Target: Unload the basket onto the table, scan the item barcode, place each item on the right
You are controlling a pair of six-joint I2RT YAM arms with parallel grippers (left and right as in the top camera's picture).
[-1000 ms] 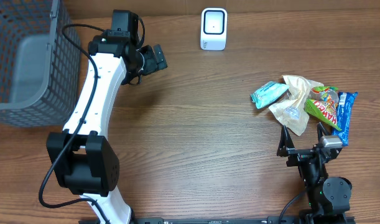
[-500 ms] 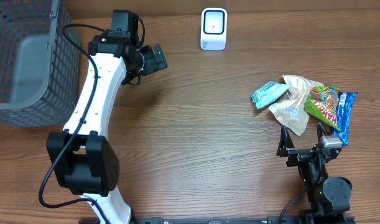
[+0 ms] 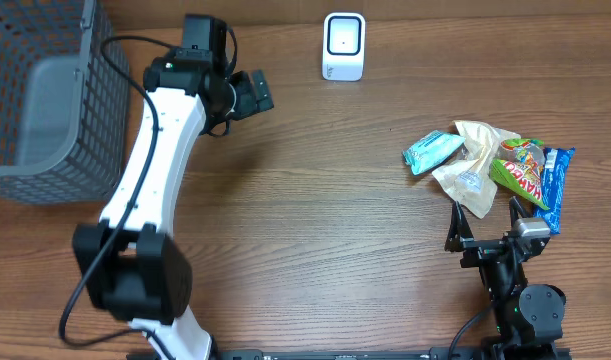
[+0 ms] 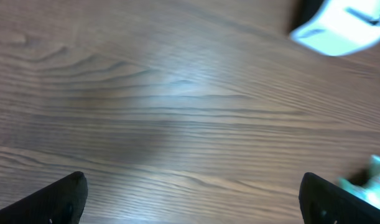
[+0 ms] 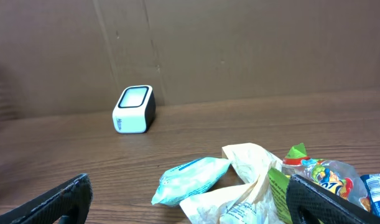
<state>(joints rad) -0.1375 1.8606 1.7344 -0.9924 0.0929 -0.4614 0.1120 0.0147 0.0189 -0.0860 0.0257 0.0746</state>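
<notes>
Scanner (image 4: 342,25) blurred, cut off in L wrist view, left gripper (image 3: 253,92) spread, right gripper (image 3: 485,228) spread, snack packs (image 3: 475,165) overlapping.

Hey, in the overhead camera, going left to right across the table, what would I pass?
Grey mesh basket → left gripper → white scanner → teal packet → beige packet → green snack bag → blue packet.

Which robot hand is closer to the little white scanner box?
Left. The left gripper hovers open a short way to the left of the scanner. The right gripper sits much farther off, down at the near side, just short of the snack packets.
</notes>
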